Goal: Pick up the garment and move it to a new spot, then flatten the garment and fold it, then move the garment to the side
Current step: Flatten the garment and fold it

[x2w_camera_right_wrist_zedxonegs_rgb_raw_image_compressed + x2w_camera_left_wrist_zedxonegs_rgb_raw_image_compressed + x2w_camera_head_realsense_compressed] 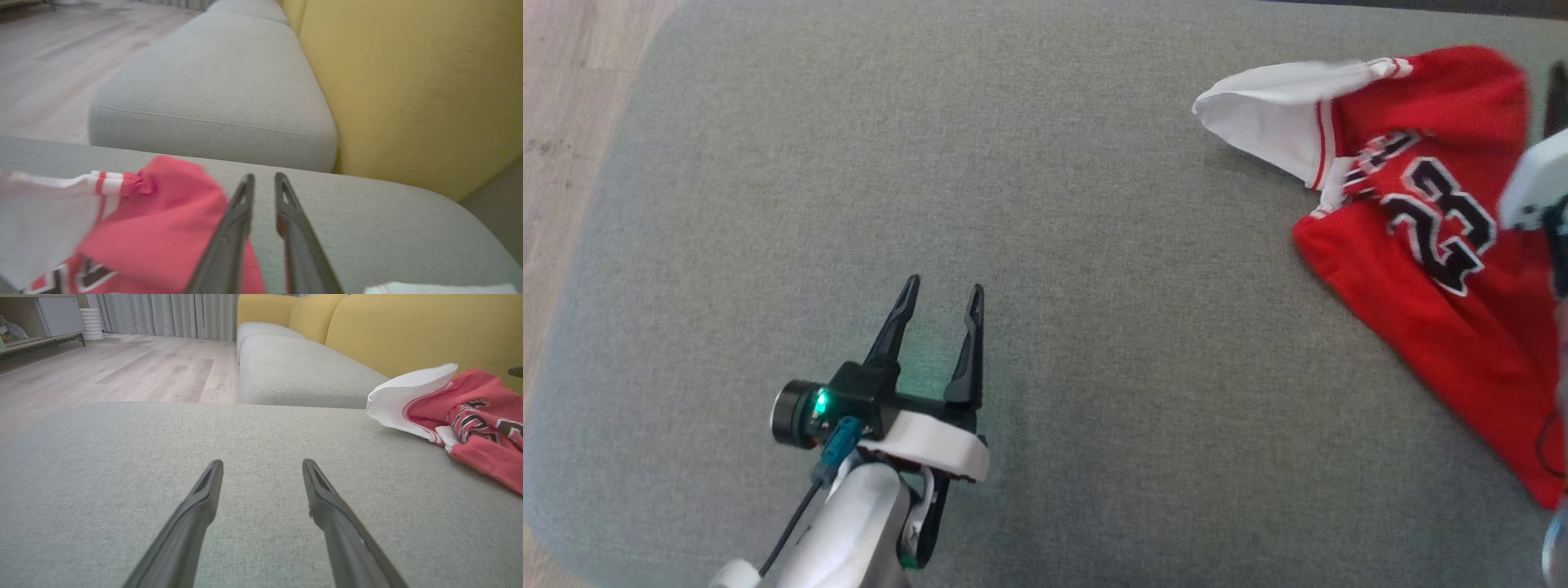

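Left gripper [943,286] wide open, over bare grey cushion [1094,457], lower left-centre of head view, well apart from the garment [1445,343]. Right gripper [263,177]: fingers nearly together with a thin gap between them; can't tell if any cloth is pinched. Yellow sofa back [408,330] upper right of left wrist view, wood floor [122,367] upper left. The garment is a red jersey marked 23, crumpled on the cushion at upper right of head view, white part flipped toward top centre. Right wrist view: red cloth runs up beside the frame-left finger.
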Robot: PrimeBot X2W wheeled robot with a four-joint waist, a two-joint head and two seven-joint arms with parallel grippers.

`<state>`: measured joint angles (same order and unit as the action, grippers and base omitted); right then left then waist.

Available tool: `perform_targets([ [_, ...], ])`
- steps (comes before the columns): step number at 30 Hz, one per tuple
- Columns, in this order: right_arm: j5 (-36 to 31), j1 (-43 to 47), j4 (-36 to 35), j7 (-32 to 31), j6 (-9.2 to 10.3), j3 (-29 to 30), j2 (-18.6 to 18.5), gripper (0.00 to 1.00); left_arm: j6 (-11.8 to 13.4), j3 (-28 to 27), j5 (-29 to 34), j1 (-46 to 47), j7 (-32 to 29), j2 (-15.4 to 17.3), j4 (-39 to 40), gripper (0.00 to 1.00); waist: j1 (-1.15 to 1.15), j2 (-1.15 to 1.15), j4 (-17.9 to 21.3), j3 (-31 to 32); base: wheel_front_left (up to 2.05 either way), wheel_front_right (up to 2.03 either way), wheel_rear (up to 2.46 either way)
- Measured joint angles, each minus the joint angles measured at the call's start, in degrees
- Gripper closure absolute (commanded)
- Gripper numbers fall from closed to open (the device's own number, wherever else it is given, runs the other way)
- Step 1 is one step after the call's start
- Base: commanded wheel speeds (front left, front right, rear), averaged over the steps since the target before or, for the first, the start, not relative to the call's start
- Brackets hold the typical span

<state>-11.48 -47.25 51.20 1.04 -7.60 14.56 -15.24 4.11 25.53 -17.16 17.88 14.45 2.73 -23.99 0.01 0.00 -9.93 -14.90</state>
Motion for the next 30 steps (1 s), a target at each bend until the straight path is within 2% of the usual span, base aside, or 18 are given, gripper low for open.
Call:
perform_targets([
  [3, -1.6, -1.1, 1.1, 2.0, 0.00, 2.9, 0.5, 0.00, 0.0, 0.4, 0.0, 0.7, 0.0, -0.1, 0.0, 0.00, 0.00, 0.00, 0.1, -0.2, 0.00, 0.00, 0.00],
  [7, -2.8, -1.6, 2.0, 6.7, 0.00, 2.4, 4.1, 0.00, 0.4, 0.2, 0.0, 0.7, 0.0, -0.1, -0.5, 0.00, 0.00, 0.00, 0.7, 0.4, 0.00, 0.00, 0.00],
  [13, 0.6, 0.4, 1.2, 12.3, 0.00, -3.9, 9.5, 0.00, 0.4, -1.1, 0.0, 0.4, 0.0, -0.1, -1.1, 0.00, -0.01, 0.00, 2.1, 2.7, 0.00, 0.00, 0.00],
  [17, 5.9, 8.3, -2.2, 13.1, 0.00, -10.6, 11.4, 0.00, 0.4, -1.8, 0.1, -0.9, 0.0, -0.1, -1.3, 0.00, -0.01, 0.00, 3.6, 4.5, 0.00, 0.00, 0.00],
  [25, 15.1, 25.0, -14.3, 13.2, 0.00, -17.6, 11.6, 0.00, -0.2, -3.5, 0.7, -3.9, 0.0, 0.0, -1.5, 0.00, -0.02, 0.00, 6.7, 7.8, 0.00, 0.00, 0.00],
  [30, 16.4, 31.3, -18.8, 12.4, 0.00, -20.1, 11.8, 0.00, -0.6, -3.7, 1.2, -5.6, 0.0, 0.0, -1.6, 0.00, -0.02, 0.00, 8.0, 9.3, 0.00, 0.00, 0.00],
])
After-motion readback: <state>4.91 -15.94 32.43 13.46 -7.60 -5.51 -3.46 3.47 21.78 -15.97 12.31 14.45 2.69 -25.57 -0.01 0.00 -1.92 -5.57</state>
